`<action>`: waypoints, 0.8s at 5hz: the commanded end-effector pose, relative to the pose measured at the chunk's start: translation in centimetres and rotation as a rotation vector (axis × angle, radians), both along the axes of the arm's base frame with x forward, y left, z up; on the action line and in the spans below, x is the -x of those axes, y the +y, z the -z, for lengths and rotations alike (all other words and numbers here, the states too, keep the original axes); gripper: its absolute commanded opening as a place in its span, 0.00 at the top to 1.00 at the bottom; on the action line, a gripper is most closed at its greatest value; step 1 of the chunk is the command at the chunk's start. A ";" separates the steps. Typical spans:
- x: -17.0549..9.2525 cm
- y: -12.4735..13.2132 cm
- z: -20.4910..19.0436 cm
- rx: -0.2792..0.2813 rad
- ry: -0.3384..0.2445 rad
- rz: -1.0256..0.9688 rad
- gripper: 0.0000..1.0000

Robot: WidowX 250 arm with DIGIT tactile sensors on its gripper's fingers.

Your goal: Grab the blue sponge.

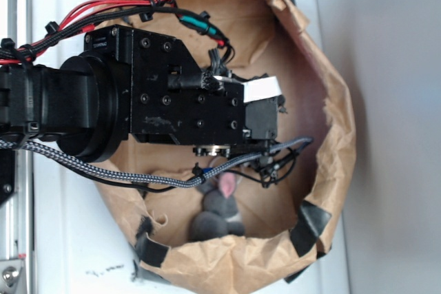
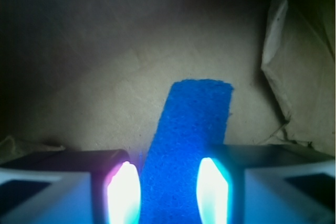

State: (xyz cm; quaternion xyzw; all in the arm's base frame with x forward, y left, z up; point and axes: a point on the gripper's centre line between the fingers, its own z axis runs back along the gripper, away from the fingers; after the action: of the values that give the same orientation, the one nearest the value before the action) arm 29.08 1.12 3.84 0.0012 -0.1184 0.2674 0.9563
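Paper makes the biggest thing here: a brown paper bag [image 1: 331, 101] with its rim rolled down, standing open on a white surface [image 1: 386, 67]. Black tape patches [image 1: 310, 228] hold the rim at the near edge. The walls of the bag rise on all sides, so the open room inside is bounded by crumpled paper everywhere.

The black robot arm [image 1: 158, 91] reaches in from the left and covers most of the middle of the bag in the exterior view. Red and black cables [image 1: 103, 12] run along its far side, and a braided grey cable [image 1: 138, 173] hangs under its near side. Free floor shows mostly to the right of the arm and at the near side.

A grey plush mouse [image 1: 217, 215] with a pink ear lies on the bag floor near the rim, apart from the arm.

In the wrist view, the blue sponge [image 2: 189, 145] lies flat on the bag floor and runs away from the camera, its far edge straight with rounded corners. The gripper [image 2: 168, 190] has one finger on each side of the sponge, and the fingertips [image 2: 123, 192] glow bright. The fingers are spread; the sponge fills the space between their tips, with no gaps showing at its sides. A folded wall of paper [image 2: 299, 66] stands close on the right; the floor beyond the sponge is bare.
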 end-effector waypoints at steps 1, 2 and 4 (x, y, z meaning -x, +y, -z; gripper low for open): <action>0.3 -0.1 -4.5 0.038 -0.067 0.022 1.00; 1.7 0.5 -9.3 0.137 -0.056 0.020 1.00; 4.3 1.6 -15.0 0.246 -0.040 0.060 1.00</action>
State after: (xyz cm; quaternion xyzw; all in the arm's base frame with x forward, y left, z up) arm 24.22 1.18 16.70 -0.1248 -0.0643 0.2479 0.9585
